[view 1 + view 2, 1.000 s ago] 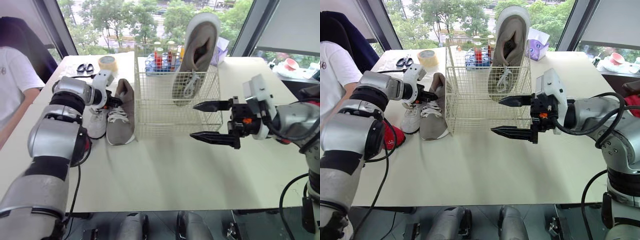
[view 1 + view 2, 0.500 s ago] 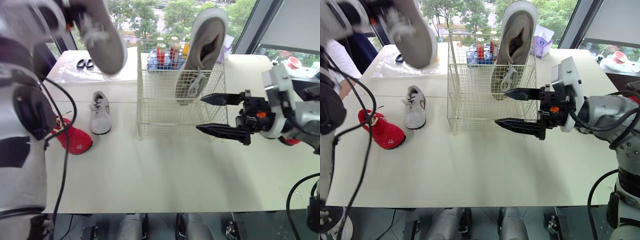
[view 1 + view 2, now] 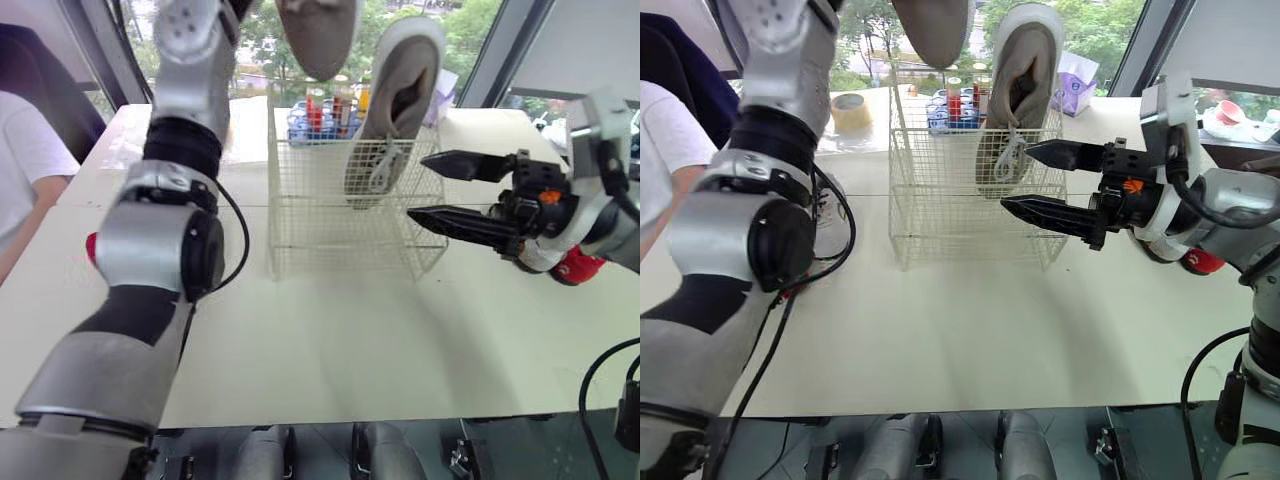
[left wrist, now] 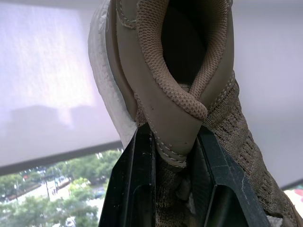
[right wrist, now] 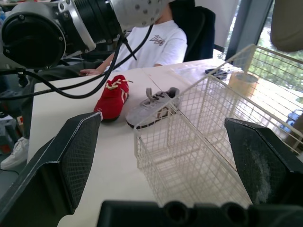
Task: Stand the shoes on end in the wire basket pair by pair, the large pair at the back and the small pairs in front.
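Observation:
One large tan shoe (image 3: 390,110) stands on end at the back right of the wire basket (image 3: 345,215). Its mate (image 3: 318,35) hangs high over the basket's back left corner. In the left wrist view, my left gripper (image 4: 173,156) is shut on the side collar of this tan shoe (image 4: 189,90). My right gripper (image 3: 440,190) is open with nothing in it, just to the right of the basket. A small grey shoe (image 5: 151,106) and a small red shoe (image 5: 113,97) lie on the table left of the basket.
A person in a white shirt (image 3: 30,160) sits at the table's left edge. A rack of bottles (image 3: 315,105), a tape roll (image 3: 848,108) and a purple tissue pack (image 3: 1072,90) stand behind the basket. The table's (image 3: 330,340) front half is bare.
My left arm has lifted the tan shoe off the table and swung it up and right, over the basket. My right gripper has risen a little, still open.

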